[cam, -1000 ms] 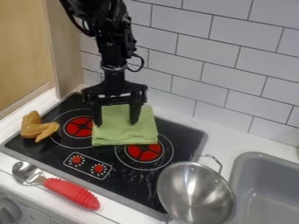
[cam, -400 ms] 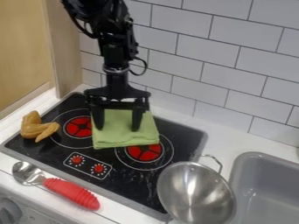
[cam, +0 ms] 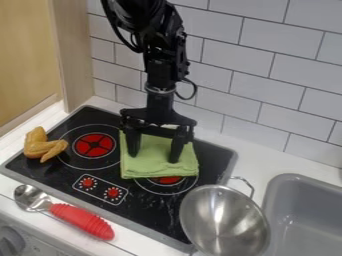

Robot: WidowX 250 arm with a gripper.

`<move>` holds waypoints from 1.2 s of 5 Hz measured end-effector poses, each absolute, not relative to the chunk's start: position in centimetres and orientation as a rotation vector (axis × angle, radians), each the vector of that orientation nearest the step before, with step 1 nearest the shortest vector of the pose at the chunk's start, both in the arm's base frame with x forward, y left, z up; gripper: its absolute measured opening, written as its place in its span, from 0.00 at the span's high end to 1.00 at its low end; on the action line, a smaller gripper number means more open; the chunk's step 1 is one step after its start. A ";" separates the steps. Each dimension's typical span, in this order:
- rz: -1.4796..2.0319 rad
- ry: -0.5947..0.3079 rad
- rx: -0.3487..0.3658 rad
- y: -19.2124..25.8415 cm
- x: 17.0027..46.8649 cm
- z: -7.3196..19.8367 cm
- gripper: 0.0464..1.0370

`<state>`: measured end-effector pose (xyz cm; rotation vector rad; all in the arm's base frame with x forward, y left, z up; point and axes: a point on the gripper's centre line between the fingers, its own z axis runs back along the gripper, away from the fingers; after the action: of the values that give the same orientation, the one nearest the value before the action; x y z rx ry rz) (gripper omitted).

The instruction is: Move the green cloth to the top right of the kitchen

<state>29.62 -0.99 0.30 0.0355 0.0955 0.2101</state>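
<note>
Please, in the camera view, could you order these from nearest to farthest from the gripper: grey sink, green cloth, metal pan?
1. Green cloth: directly under the gripper.
2. Metal pan: at the stove's lower right corner.
3. Grey sink: far right, beyond the pan.

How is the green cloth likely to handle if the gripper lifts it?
The green cloth looks like soft fabric lying flat in a folded square, so it would probably droop and might partly unfold. Being thin, it is likely light for its size. Its matte surface suggests it should not be very slippery.
</note>
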 end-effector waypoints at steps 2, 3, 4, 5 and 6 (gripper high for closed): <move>0.102 0.093 0.036 -3.4 30.1 0.0 0.04; -0.001 0.083 0.043 -6.3 30.9 0.0 0.04; -0.049 0.089 0.047 -7.9 31.3 -0.1 0.04; -0.098 0.086 0.058 -9.3 31.7 -0.1 0.04; -0.145 0.087 0.061 -9.3 31.9 -0.2 0.04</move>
<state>31.91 -9.34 -0.22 0.0614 0.0875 -0.1447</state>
